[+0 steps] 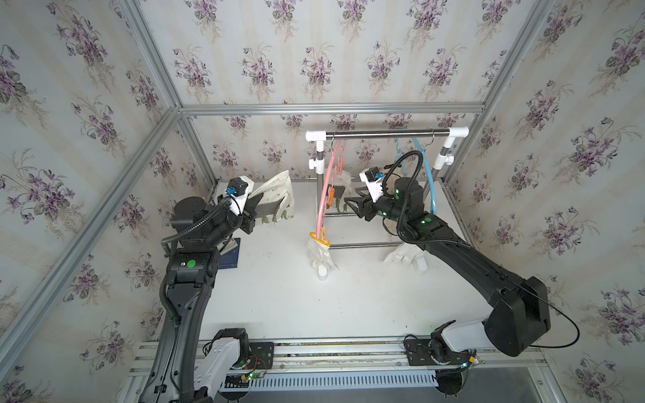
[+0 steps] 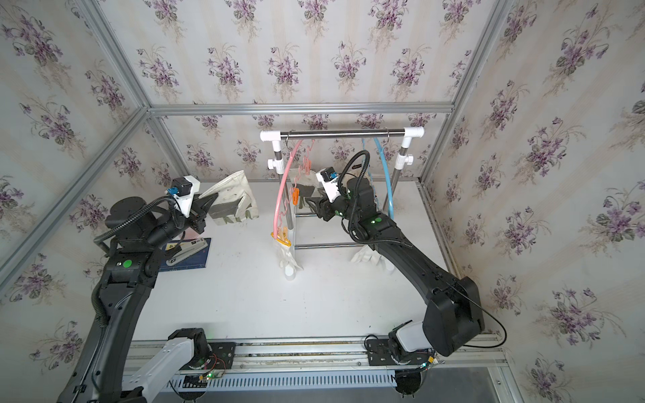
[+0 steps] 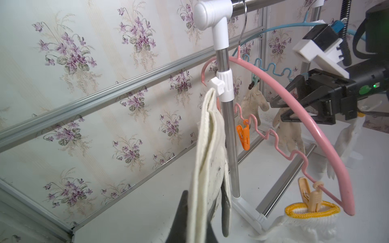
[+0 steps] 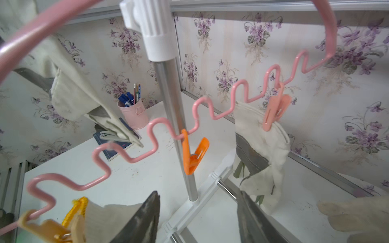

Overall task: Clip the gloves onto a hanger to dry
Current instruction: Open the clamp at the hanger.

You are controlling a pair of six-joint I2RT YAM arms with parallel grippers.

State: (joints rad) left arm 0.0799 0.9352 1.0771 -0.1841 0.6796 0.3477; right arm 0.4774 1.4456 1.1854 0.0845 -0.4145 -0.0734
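Pinching canvas glove (image 1: 275, 195) in left gripper (image 1: 258, 204) beside pink hanger (image 3: 349, 207); holding right gripper (image 1: 350, 204) spread, facing hanger's orange clip (image 4: 187, 155).

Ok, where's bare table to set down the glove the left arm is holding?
The widest bare table lies between the left arm and right arm, in front of the rack. Crowded: under it among hanging gloves, and by the notebook.

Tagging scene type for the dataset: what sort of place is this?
Likely a mock laundry corner inside a robot test cell, not a real room: floral wallpaper panels on an aluminium frame, a small drying rack on a white tabletop.
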